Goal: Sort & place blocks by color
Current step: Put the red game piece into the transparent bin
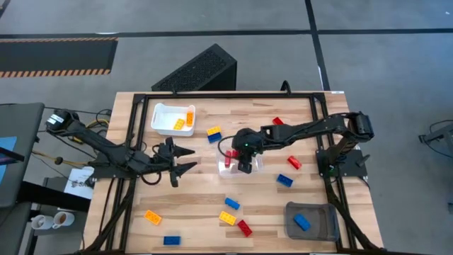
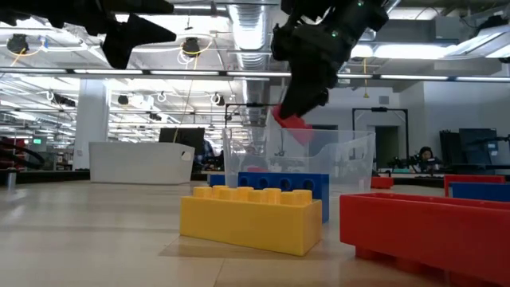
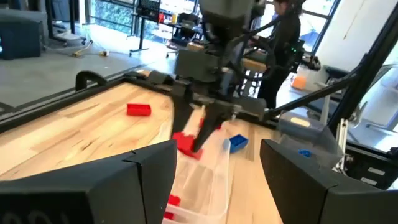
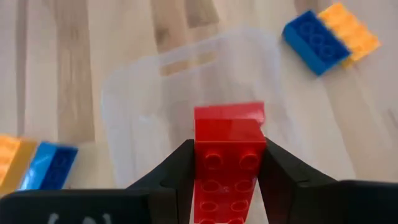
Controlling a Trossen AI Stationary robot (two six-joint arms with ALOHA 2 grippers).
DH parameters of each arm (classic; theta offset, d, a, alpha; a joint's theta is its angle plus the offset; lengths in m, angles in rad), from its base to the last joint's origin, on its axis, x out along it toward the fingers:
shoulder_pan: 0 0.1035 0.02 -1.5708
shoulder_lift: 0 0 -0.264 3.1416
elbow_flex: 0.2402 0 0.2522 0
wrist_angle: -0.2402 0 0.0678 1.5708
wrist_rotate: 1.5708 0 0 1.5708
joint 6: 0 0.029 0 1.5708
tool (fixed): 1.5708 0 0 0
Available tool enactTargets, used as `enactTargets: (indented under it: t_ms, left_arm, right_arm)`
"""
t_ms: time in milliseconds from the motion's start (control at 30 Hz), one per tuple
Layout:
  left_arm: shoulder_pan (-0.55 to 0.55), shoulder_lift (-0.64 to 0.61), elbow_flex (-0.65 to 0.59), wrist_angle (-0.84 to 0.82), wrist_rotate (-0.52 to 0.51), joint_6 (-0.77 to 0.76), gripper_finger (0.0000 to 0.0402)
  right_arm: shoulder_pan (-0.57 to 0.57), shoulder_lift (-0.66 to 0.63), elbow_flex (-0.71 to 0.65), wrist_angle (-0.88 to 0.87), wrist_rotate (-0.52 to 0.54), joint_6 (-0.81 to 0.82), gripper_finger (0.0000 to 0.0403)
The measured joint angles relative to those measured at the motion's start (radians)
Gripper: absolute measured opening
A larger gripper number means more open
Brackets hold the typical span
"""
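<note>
The wooden surface (image 1: 205, 191) is carrying three containers: a white tray (image 1: 164, 120) toward the far left holding yellow-orange blocks, a grey bin (image 1: 318, 228) at the near right with one blue block inside, and a clear tub (image 1: 230, 167) near the middle. Loose blocks are lying scattered around them in red, blue and yellow-orange.

The right arm is reaching in from the right side, and the right gripper (image 4: 225, 163) is hanging directly over the clear tub. Its fingers are standing partly apart, each side pressing a flank of a red block (image 4: 227, 155), so the block is sitting between them. In the low view the block is hanging just above the tub's rim, tilted with one end lower. Its long axis is running across the fingers' direction. A red block is already lying inside the tub, seen in the left wrist view.

The relation that matters is vertical: the tub is lying straight beneath the held block, so I judge that a release here would probably land it inside, though the tilt could let it tumble against the wall.

The left gripper (image 1: 185, 160) is waiting left of the tub, well apart from it, with its fingers spread wide and nothing between them.
</note>
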Motion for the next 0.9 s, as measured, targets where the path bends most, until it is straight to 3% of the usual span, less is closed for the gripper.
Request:
enactTargets:
  t_ms: [367, 633, 900]
  left_arm:
    - [-0.085, 0.0, -0.042, 0.008, -0.113, -0.027, 0.0213]
    - [-0.094, -0.001, -0.196, 0.265, -0.14, -0.059, 0.0213]
    - [-0.094, -0.002, -0.227, 0.307, -0.124, -0.089, 0.0213]
  right_arm:
    - [-0.04, 0.024, -0.047, -0.02, -0.031, 0.027, 0.0156]
    - [-0.032, 0.067, -0.045, -0.008, -0.076, 0.036, 0.0155]
    - [-0.029, 0.063, -0.044, 0.03, -0.076, 0.055, 0.0213]
